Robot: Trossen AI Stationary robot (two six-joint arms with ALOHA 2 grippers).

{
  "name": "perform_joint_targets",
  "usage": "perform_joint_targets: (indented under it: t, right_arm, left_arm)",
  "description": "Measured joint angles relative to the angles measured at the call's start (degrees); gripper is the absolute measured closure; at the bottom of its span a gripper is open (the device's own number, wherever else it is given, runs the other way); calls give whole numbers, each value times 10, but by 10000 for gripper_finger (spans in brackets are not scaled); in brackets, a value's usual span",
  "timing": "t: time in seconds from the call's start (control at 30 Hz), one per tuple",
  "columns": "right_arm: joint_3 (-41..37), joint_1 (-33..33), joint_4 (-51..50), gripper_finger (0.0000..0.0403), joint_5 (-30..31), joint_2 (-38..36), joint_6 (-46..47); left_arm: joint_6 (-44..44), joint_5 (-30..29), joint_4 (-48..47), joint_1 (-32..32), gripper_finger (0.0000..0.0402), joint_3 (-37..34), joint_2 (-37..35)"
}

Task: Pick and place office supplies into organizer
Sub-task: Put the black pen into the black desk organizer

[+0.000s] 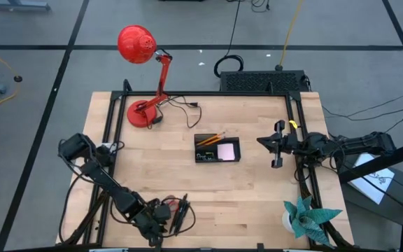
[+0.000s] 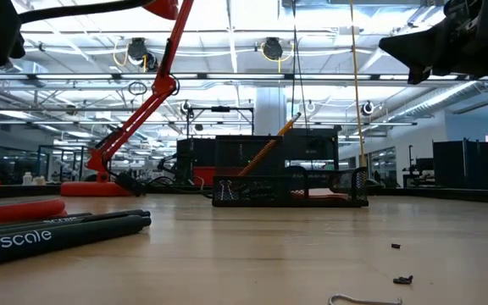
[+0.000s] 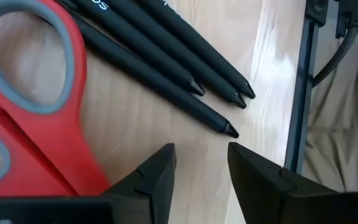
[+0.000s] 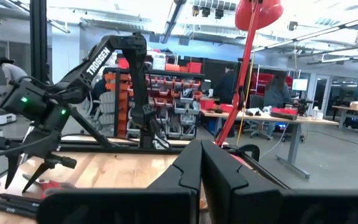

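Low at the bottom left of the high view: the left gripper [image 1: 165, 212], lowered to the table beside the remaining supplies, presumably to take the next one. Spread apart in the left wrist view [image 3: 201, 171], with bare wood showing between the fingers and nothing held. Just beyond the fingertips there: four black pens [image 3: 166, 56] lying parallel, tips pointing toward the table edge, and the red-handled scissors [image 3: 36, 124] filling the left side of that frame. Nearest pen tip almost in line with the gap, so probably the pen as the next pick, though the scissors lie equally close.

At the centre of the high view: the organizer [image 1: 217, 149], already carrying two orange pencils [image 1: 212, 138] leaning out of a rear compartment and a pale pink pad [image 1: 226, 152] lying flat at its right. Well apart from the pens, hence a carry across the table once something is grasped.

At right-centre of the high view: the right gripper [image 1: 278, 144], raised clear of the table and parked beside the organizer, out of the other arm's way. Pressed together in the right wrist view [image 4: 201, 171], holding nothing.

Toward the lower right of the low view: tiny black bits of debris loose on the wood.
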Motion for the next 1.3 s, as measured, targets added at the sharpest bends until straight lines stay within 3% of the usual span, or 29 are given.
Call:
perform_joint_targets:
  t: [0.47,0.73,1.03,1.13,1.3]
  right_arm:
    - [0,0,-4,399,0,1,12]
    - [0,0,-17,399,0,1,45]
    - [0,0,-26,399,0,1,46]
    - [0,0,-27,399,0,1,46]
    - [0,0,-28,399,0,2,52]
  left_arm:
    - [73,-20,-83,49,243,2,-1]
    - [81,-62,-125,84,243,2,-2]
    - [106,-59,-150,106,243,-1,-19]
    - [94,-52,-148,114,243,-5,-52]
    - [-1,-29,-176,139,244,-4,-85]
